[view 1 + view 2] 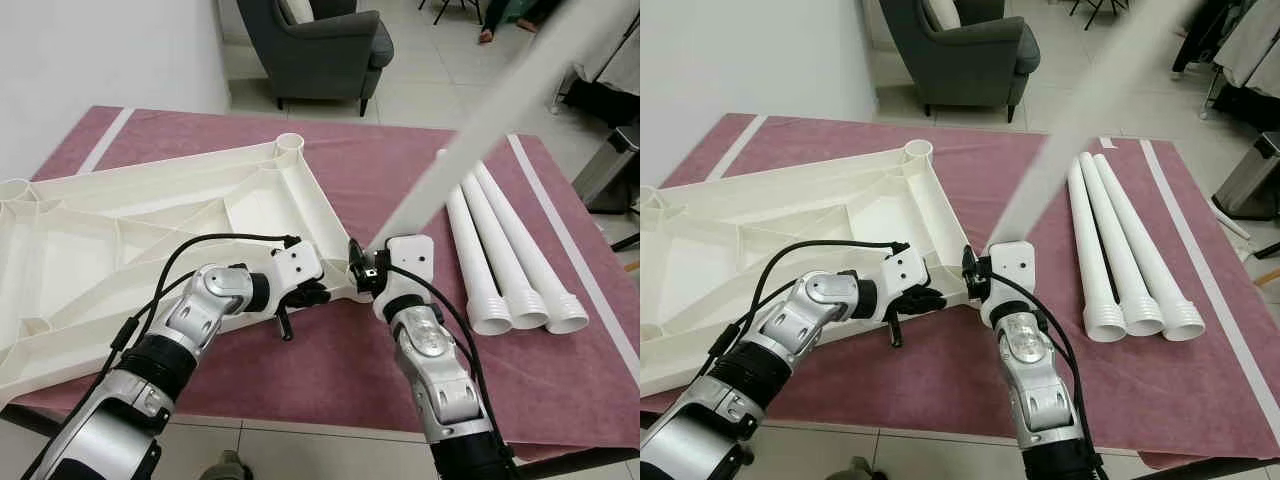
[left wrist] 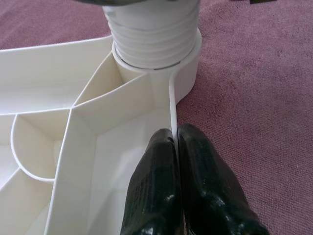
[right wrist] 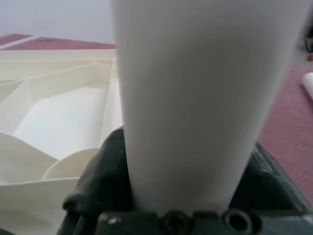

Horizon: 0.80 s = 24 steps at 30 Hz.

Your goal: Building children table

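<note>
Left fingers pinch the thin rim of the tabletop, which lies upside down on the maroon cloth. Left gripper sits just beside the near corner socket. Right gripper is clamped round a white leg, threaded end seated in that socket (leg looks tilted, rising up and right). Three spare legs lie to the right. Risk: tilt could cross-thread or pop the leg; rim pinch may slip under torque.
</note>
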Tool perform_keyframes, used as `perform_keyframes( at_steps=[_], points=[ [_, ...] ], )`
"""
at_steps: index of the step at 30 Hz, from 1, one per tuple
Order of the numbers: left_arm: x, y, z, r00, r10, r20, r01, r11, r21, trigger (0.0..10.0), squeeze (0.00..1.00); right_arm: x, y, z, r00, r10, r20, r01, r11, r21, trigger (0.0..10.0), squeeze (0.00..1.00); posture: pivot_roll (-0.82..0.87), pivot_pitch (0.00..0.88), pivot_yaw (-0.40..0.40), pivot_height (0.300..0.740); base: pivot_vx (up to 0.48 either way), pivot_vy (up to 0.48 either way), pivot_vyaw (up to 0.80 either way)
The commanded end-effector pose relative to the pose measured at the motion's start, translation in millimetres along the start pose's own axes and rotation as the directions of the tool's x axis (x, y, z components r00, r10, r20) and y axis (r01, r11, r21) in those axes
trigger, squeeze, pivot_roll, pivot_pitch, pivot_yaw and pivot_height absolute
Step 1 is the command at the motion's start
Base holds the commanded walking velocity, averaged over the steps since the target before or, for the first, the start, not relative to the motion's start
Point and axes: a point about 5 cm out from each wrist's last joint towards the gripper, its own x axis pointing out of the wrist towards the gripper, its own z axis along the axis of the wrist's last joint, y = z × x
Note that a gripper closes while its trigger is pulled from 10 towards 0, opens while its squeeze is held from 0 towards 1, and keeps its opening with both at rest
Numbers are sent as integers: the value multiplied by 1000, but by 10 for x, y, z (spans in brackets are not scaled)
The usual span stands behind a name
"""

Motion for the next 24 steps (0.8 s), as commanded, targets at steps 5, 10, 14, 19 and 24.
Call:
perform_keyframes(
  at_steps=[5,10,14,19,24],
  points=[
    [-68,29,-178,996,57,-67,-59,998,-34,0,0,-43,-179,-135,993,84,-81,-88,995,-42,0,0,81,37,30,740,0,0,0],
    [-66,25,-179,996,55,-68,-58,998,-35,0,0,-59,-250,-104,973,214,-87,-217,976,-35,0,0,80,38,31,740,0,0,0],
    [-65,20,-178,996,53,-67,-55,998,-35,0,0,-87,-284,-121,946,305,-113,-309,951,-17,0,0,81,42,35,740,0,0,0],
    [-68,14,-180,996,49,-69,-52,998,-35,0,0,-57,-369,-143,927,349,-139,-352,936,6,0,0,84,47,39,740,0,0,0],
    [-81,8,-185,997,44,-70,-47,998,-33,0,0,17,-482,-168,904,391,-175,-388,920,53,0,0,91,54,44,740,0,0,0]
  ],
)
